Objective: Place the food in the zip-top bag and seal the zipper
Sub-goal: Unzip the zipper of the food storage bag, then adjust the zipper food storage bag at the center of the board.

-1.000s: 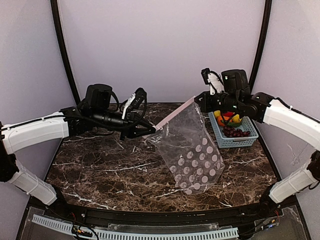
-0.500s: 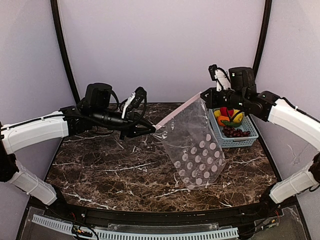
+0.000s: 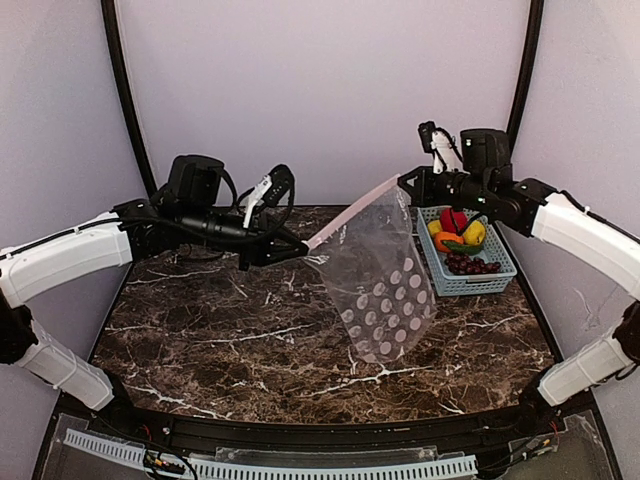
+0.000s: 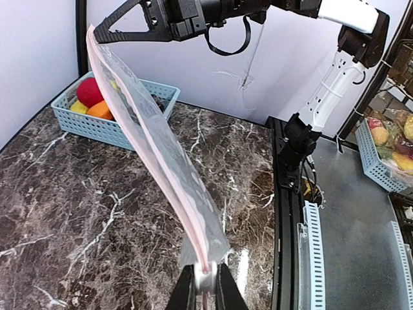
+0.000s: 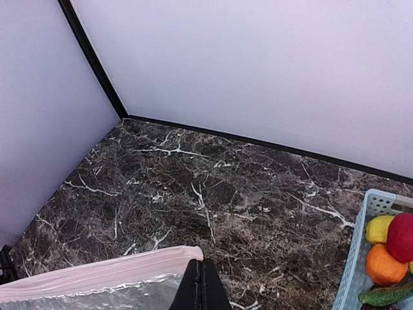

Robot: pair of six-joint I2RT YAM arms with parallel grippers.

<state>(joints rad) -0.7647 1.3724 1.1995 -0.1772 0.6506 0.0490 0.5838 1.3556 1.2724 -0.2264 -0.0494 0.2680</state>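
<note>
The clear dotted zip-top bag hangs in the air, stretched between both grippers. Its whitish-pink zipper runs taut from low left to high right. My left gripper is shut on the zipper's left end, where a small white piece sits between the fingers. My right gripper is shut on the bag's other top corner. The food lies in the light-blue basket at the right: a red apple, an orange piece, a lemon, a green piece and dark grapes.
The marble tabletop lies under the bag. Purple walls close in the back and sides. A black rail and a slotted white strip run along the near edge. A second basket of fruit sits off the table, beyond the right arm's base.
Both grippers have risen with the bag. Its lower end has lifted and swung a little to the left. Both grips are unchanged.
</note>
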